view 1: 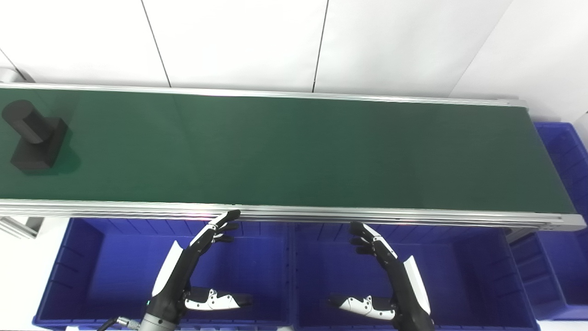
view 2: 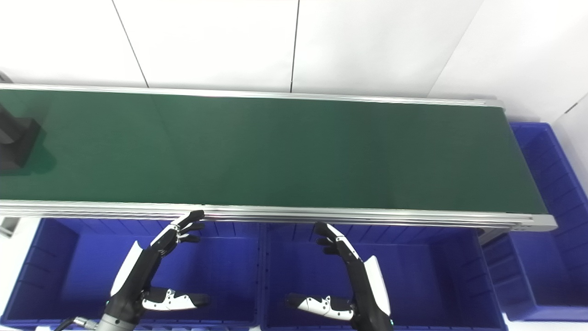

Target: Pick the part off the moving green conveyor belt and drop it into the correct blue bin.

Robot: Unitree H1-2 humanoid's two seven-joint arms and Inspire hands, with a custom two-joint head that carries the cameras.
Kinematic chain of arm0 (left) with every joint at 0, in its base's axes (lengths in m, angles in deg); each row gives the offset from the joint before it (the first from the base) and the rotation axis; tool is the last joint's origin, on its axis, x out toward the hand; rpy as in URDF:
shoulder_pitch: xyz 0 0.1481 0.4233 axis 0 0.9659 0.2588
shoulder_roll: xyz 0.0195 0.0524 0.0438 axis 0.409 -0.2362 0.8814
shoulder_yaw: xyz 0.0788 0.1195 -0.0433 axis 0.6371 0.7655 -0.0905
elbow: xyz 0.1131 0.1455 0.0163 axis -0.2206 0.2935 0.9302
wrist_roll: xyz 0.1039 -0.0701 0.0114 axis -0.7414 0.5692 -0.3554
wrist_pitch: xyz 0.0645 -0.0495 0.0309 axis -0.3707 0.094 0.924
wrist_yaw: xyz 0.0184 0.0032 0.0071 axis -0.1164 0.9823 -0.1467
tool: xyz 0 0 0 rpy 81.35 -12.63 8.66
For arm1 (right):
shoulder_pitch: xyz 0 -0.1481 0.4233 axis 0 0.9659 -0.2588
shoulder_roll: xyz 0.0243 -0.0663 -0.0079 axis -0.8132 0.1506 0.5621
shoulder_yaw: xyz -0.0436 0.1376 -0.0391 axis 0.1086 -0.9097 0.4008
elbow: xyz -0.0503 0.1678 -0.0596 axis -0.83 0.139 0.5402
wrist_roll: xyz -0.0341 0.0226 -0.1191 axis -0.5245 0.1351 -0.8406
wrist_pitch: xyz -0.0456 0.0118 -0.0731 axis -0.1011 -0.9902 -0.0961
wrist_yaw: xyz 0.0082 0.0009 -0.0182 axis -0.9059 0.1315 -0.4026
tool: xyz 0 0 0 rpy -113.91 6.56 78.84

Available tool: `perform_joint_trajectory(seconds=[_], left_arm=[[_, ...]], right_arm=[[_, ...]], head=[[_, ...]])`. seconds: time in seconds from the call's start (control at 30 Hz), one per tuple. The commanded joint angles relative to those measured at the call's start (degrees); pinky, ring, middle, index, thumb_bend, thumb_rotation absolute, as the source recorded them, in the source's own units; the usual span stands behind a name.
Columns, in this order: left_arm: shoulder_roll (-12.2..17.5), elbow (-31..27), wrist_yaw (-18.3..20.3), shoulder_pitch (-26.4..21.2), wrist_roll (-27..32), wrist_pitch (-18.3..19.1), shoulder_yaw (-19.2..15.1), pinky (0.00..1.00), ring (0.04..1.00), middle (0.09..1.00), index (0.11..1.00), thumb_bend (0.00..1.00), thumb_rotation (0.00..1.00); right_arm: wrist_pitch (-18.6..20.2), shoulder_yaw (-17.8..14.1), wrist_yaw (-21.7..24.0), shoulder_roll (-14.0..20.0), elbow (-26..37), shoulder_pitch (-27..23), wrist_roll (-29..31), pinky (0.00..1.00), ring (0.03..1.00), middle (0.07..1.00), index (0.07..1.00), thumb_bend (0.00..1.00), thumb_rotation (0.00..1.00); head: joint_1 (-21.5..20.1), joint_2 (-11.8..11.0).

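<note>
A black part [view 1: 33, 135], a block with a cylinder sticking up from it, lies at the far left of the green conveyor belt [view 1: 294, 151]; the right eye view [view 2: 14, 142] cuts it off at the left edge. My left hand [view 1: 193, 271] is open and empty above the left blue bin [view 1: 82, 276], below the belt's near rail. My right hand [view 1: 390, 276] is open and empty above the middle blue bin [view 1: 477, 276]. Both hands are far from the part.
A third blue bin [view 1: 565, 207] stands past the belt's right end. The belt's aluminium near rail [view 1: 294, 212] runs just above my fingertips. A white wall is behind the belt.
</note>
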Motion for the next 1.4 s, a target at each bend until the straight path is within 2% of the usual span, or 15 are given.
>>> perform_joint_trajectory(seconds=[0.0,0.6,0.63,0.67,0.7,0.73,0.77,0.8,0.83,0.87,0.93,1.0,1.07,1.13,1.37], left_arm=[[0.63,-0.94,-0.77,-0.32,-0.52,-1.39,-0.01,0.71,0.819,0.882,0.879,0.94,0.45],[0.7,-0.95,-1.28,-0.31,-0.35,-1.39,0.47,0.72,0.821,0.884,0.877,0.95,0.45],[0.59,-1.01,-1.3,-0.31,-0.55,-1.39,0.52,0.71,0.821,0.884,0.876,0.95,0.45],[0.51,-1.06,-1.32,-0.31,-0.72,-1.39,0.56,0.71,0.818,0.883,0.876,0.95,0.45],[0.22,-0.99,-1.46,-0.31,-1.02,-1.39,0.68,0.71,0.817,0.882,0.876,0.94,0.45],[0.02,-0.93,-1.58,-0.31,-1.22,-1.39,0.78,0.71,0.814,0.877,0.875,0.95,0.44],[-0.33,-0.61,-1.97,-0.36,-1.85,-1.39,1.03,0.71,0.811,0.871,0.874,0.95,0.44],[-0.58,-0.35,-2.31,-0.42,-2.34,-1.39,1.24,0.71,0.808,0.867,0.873,0.95,0.44],[-1.06,0.0,-2.42,-0.45,-2.46,-1.39,1.54,0.7,0.8,0.862,0.87,0.96,0.43],[-1.36,0.24,-2.54,-0.49,-2.5,-1.39,1.79,0.69,0.799,0.861,0.869,0.96,0.43],[-2.01,0.93,-2.81,-0.62,-2.38,-1.39,2.57,0.69,0.793,0.862,0.864,0.96,0.42],[-2.7,2.06,-3.54,-0.88,-3.63,-1.39,3.32,0.68,0.796,0.867,0.862,0.96,0.43],[-3.02,2.96,-4.21,-1.2,-4.53,-1.39,3.95,0.68,0.796,0.868,0.865,0.96,0.44],[-3.02,3.65,-4.18,-1.53,-4.86,-1.39,4.62,0.67,0.792,0.873,0.873,0.96,0.45],[-3.14,5.65,-3.92,-2.64,-2.88,-1.39,5.85,0.67,0.785,0.87,0.875,0.98,0.44]], right_arm=[[-2.0,-0.06,-0.38,-0.15,1.2,0.1,0.42,0.72,0.774,0.829,0.854,0.84,0.39],[-1.74,-0.15,-0.22,-0.1,1.61,0.31,0.79,0.72,0.776,0.83,0.855,0.84,0.38],[-2.31,-0.26,-0.39,0.03,1.19,0.19,0.82,0.72,0.775,0.829,0.854,0.84,0.38],[-2.73,-0.33,-0.52,0.12,0.9,0.11,0.82,0.71,0.771,0.828,0.854,0.83,0.38],[-2.95,-0.5,-0.42,0.44,0.63,0.08,1.2,0.71,0.77,0.827,0.854,0.83,0.38],[-3.05,-0.61,-0.31,0.66,0.47,0.08,1.49,0.7,0.768,0.826,0.858,0.84,0.4],[-3.4,-0.8,-0.25,1.02,0.28,0.1,1.88,0.7,0.767,0.826,0.861,0.84,0.41],[-3.69,-0.94,-0.23,1.3,0.13,0.11,2.17,0.7,0.767,0.826,0.863,0.84,0.42],[-4.19,-1.07,-0.25,1.75,-0.12,0.1,2.63,0.7,0.775,0.83,0.865,0.84,0.42],[-4.53,-1.13,-0.27,2.06,-0.29,0.08,2.96,0.71,0.777,0.831,0.866,0.84,0.42],[-4.96,-1.33,-0.41,2.67,-0.73,0.01,3.85,0.72,0.786,0.835,0.864,0.84,0.41],[-5.14,-1.35,-0.9,3.62,-1.0,0.03,4.07,0.73,0.792,0.834,0.862,0.83,0.39],[-5.18,-1.38,-1.3,4.35,-0.87,0.17,3.39,0.74,0.795,0.832,0.863,0.83,0.4],[-5.2,-1.2,-1.53,4.98,-1.21,0.29,4.11,0.76,0.801,0.833,0.868,0.83,0.39],[-5.19,0.24,-3.88,6.62,-2.67,-0.11,4.88,0.78,0.823,0.852,0.879,0.81,0.34]], head=[[0.11,0.01],[0.71,-0.1],[2.73,-0.5],[2.73,-0.5],[6.9,-1.41],[6.9,-1.41],[10.89,-2.46],[11.53,-2.65],[15.11,-3.97],[15.11,-3.97],[18.0,-5.41],[21.68,-7.63],[21.86,-7.8],[23.66,-9.6],[26.23,-12.77]])
